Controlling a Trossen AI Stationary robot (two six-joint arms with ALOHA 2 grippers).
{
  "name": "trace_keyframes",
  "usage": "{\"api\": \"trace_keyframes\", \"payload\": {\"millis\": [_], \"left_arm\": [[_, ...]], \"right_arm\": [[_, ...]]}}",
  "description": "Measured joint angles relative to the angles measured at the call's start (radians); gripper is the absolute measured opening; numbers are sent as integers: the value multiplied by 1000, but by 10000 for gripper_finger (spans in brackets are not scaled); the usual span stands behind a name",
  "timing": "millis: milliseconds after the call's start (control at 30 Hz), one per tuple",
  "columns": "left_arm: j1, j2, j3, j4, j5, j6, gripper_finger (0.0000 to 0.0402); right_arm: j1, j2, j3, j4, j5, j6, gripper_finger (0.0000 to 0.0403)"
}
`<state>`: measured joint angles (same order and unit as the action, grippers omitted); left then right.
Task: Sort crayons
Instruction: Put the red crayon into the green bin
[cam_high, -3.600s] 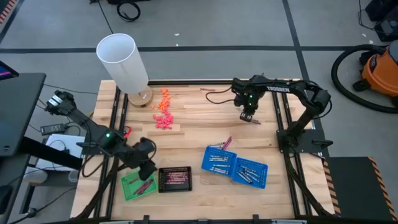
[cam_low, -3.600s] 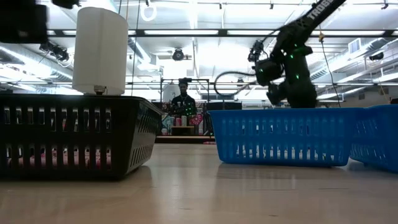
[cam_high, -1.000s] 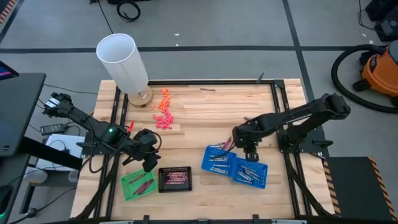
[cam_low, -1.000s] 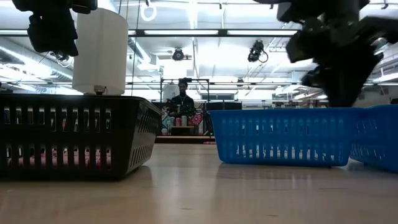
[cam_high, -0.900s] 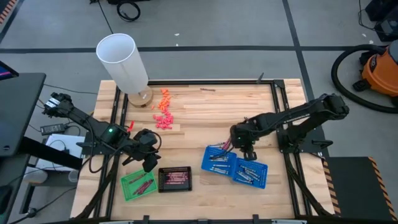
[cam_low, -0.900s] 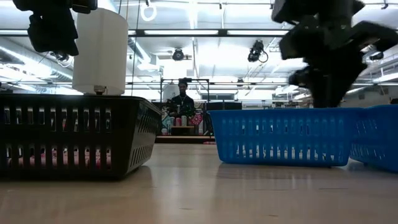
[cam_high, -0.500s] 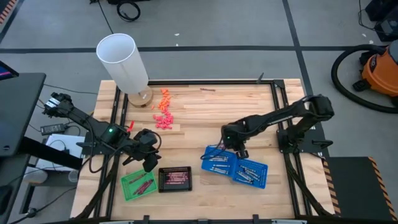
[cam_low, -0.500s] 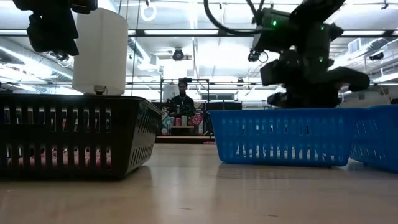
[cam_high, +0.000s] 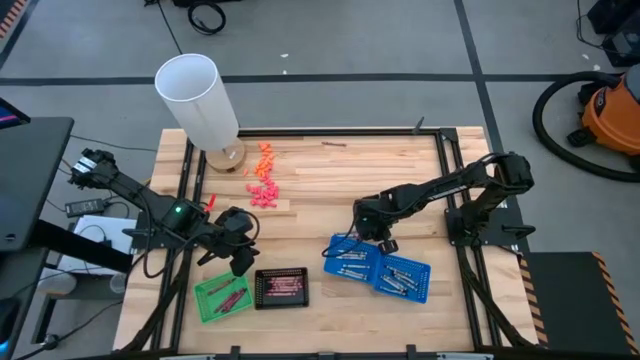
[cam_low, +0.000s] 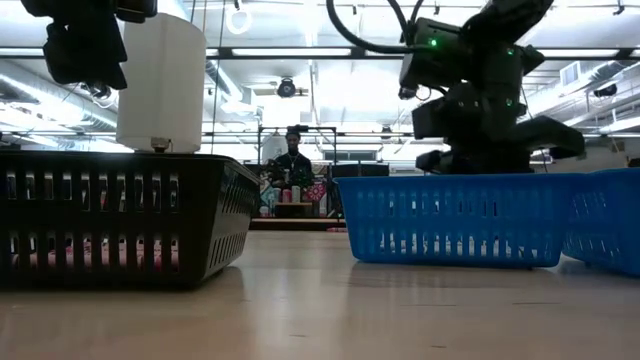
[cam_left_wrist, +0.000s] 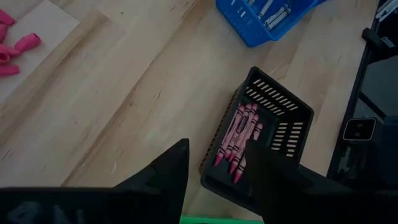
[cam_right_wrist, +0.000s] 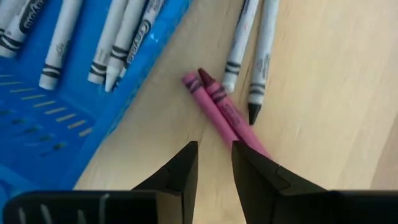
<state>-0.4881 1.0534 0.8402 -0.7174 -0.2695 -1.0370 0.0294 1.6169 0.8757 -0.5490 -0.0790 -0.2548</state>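
Right gripper (cam_right_wrist: 214, 163) poised low over loose crayons beside the blue slotted plastic basket (cam_right_wrist: 43, 118).

Its fingers (cam_right_wrist: 180, 168) stand narrowly apart and hold nothing; directly ahead of the tips two magenta wax crayons (cam_right_wrist: 221, 112) lie side by side on the pale wooden table (cam_right_wrist: 323, 93), with two grey-white crayons (cam_right_wrist: 258, 56) just beyond them, all outside the basket wall. More grey-white crayons (cam_right_wrist: 118, 37) lie inside the basket, off to one side of the fingers. From above, this gripper (cam_high: 372, 232) sits at the far edge of the basket (cam_high: 350, 262). The left gripper (cam_left_wrist: 214, 165) waits with its fingers apart and empty above a black slotted basket (cam_left_wrist: 283, 115) holding magenta crayons (cam_left_wrist: 239, 134), with the green tray (cam_high: 222, 297) beside it.
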Motion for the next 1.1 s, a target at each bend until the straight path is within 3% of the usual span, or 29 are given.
{"api": "trace_keyframes", "payload": {"millis": [767,1100], "left_arm": [[9,0,0,11,0,-14,167],[8,0,0,11,1,-15,167]], "right_arm": [[-40,88,0,27,-52,-46,101],[-40,90,-1,15,-52,-44,30]]}}
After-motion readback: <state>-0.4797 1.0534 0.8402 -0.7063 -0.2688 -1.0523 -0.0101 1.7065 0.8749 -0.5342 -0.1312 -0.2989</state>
